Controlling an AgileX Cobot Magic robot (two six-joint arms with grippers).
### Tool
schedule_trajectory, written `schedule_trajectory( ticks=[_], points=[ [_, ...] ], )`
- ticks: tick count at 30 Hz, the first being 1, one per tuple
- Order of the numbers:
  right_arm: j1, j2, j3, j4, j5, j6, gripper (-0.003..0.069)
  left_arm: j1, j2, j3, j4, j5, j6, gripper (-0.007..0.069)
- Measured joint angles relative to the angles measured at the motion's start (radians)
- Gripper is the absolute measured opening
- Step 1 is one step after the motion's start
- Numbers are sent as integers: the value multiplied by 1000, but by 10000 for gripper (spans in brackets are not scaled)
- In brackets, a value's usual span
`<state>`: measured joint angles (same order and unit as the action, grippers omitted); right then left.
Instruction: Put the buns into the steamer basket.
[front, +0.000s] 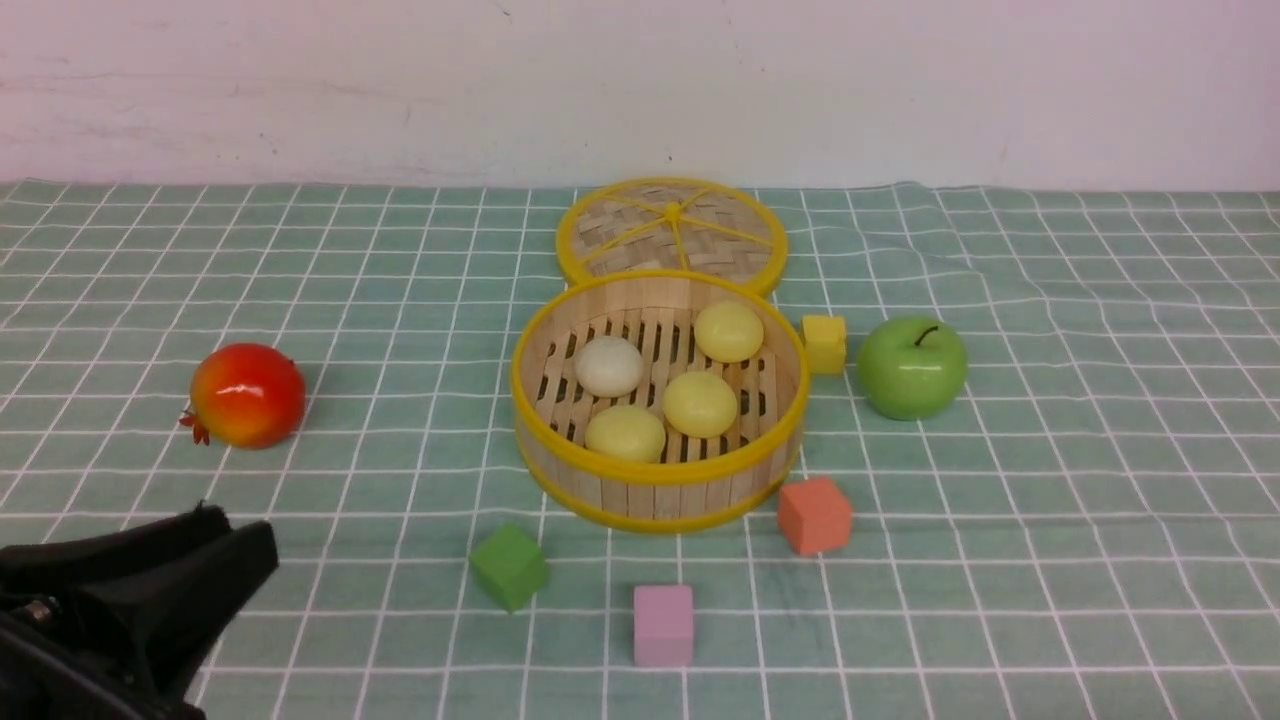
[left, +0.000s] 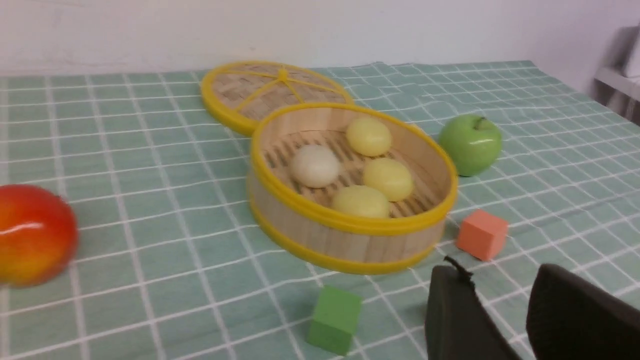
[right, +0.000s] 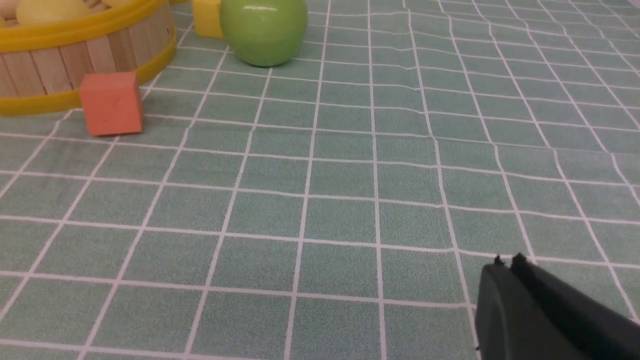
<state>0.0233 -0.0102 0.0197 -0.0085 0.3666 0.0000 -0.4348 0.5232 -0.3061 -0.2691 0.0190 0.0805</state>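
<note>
The steamer basket (front: 650, 495) stands at the middle of the checked cloth. All four buns lie on its slatted floor: the off-white one (front: 608, 365) and three pale yellow ones (front: 728, 331), (front: 700, 403), (front: 625, 433). The left wrist view shows the basket (left: 350, 240) and the off-white bun (left: 315, 166) too. My left gripper (front: 240, 530) is at the near left, away from the basket, open and empty (left: 500, 280). My right gripper (right: 507, 262) is shut and empty, low over bare cloth to the right of the basket (right: 50, 70); it is out of the front view.
The flat woven lid (front: 670, 230) lies just behind the basket. A red fruit (front: 247, 395) sits at the left, a green apple (front: 911, 367) and yellow cube (front: 824, 343) at the right. Orange (front: 815, 515), green (front: 510, 566) and pink (front: 663, 625) cubes lie in front.
</note>
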Motion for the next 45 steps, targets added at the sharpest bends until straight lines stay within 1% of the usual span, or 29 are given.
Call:
schedule_trajectory(
  ticks=[2,4,6,7,8,9,10,12,13,14,15,16,18,45],
  points=[
    [0,0,0,0,0,0,-1,65,-43,26,1,0,-10,206],
    [0,0,0,0,0,0,0,151,-138,71,1,11,-44,162],
    [0,0,0,0,0,0,1,212,-224,131,6,25,-92,99],
    [0,0,0,0,0,0,1,219,-234,131,7,25,-92,91],
    [0,0,0,0,0,0,3,280,-341,202,20,48,-127,13],
    [0,0,0,0,0,0,3,285,-352,209,20,51,-129,13],
    [0,0,0,0,0,0,3,312,-415,255,31,74,-139,-14],
    [0,0,0,0,1,0,5,342,-506,318,45,141,-145,-14],
    [0,0,-1,0,2,0,6,347,-522,326,56,202,-146,-14],
    [0,0,-1,0,3,0,7,348,-524,327,59,224,-146,-14],
    [0,-1,-1,0,3,0,8,350,-531,331,79,301,-146,-14],
    [0,-1,-1,0,5,0,10,350,-533,335,88,339,-146,-14],
    [0,-1,-1,0,5,0,12,350,-533,336,95,365,-146,-14],
    [0,-1,-1,0,5,0,44,350,-533,336,102,362,-146,-14]
  ],
)
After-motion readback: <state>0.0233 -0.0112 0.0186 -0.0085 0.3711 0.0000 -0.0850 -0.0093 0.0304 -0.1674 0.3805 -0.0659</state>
